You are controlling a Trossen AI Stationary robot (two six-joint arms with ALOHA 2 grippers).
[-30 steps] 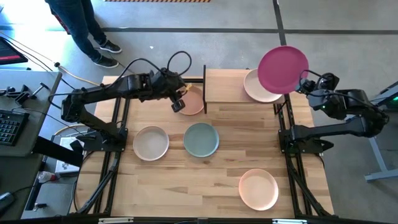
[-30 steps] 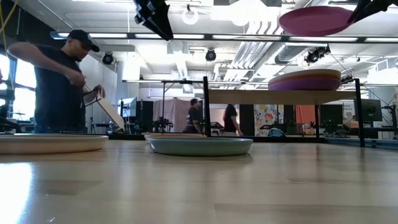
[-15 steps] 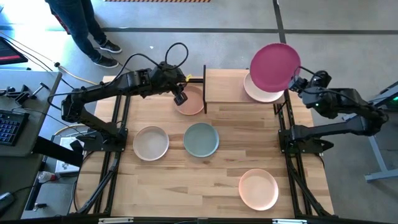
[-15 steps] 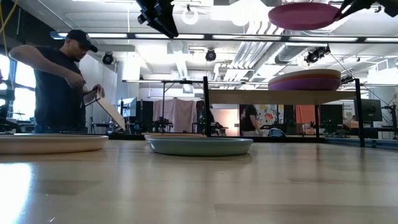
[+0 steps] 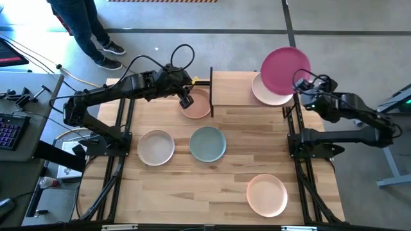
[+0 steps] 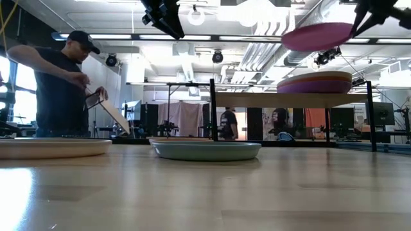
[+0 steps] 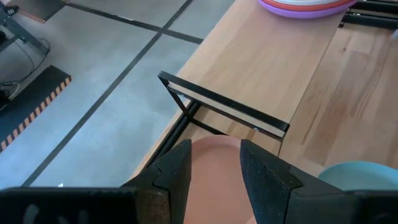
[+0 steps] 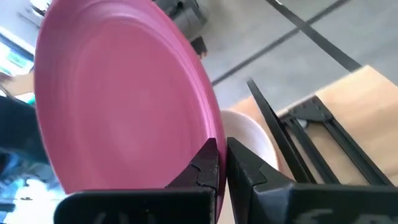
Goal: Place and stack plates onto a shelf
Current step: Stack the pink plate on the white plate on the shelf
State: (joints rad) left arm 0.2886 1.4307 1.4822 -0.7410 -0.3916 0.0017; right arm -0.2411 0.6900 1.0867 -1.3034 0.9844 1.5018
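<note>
High view: right claw (image 5: 300, 84) clamped tight on the rim of a round matte magenta plate (image 5: 285, 69), held tilted in the air above the right end of the rectangular light-wood shelf on thin black uprights (image 5: 234, 90). Directly under the magenta plate, resting on the shelf: a stack of plates with a cream top plate (image 5: 266, 93). Left claw (image 5: 185, 101) hanging with fingers spread and nothing between them, just past the shelf's left end, over a peach round plate (image 5: 200, 106) lying on the wooden counter (image 5: 225, 179) beside the shelf. In front of the shelf on the counter: a grey-teal plate (image 5: 207, 143), a pale cream plate (image 5: 156, 147) to its left, and a pale pink plate (image 5: 267, 194) well apart toward the counter's near right corner. Low view: magenta plate (image 6: 318, 36) slanted above the stack (image 6: 314, 83), not touching it. Beyond the counter, left of the shelf: a person (image 6: 59, 83) in dark clothes and a cap.
</note>
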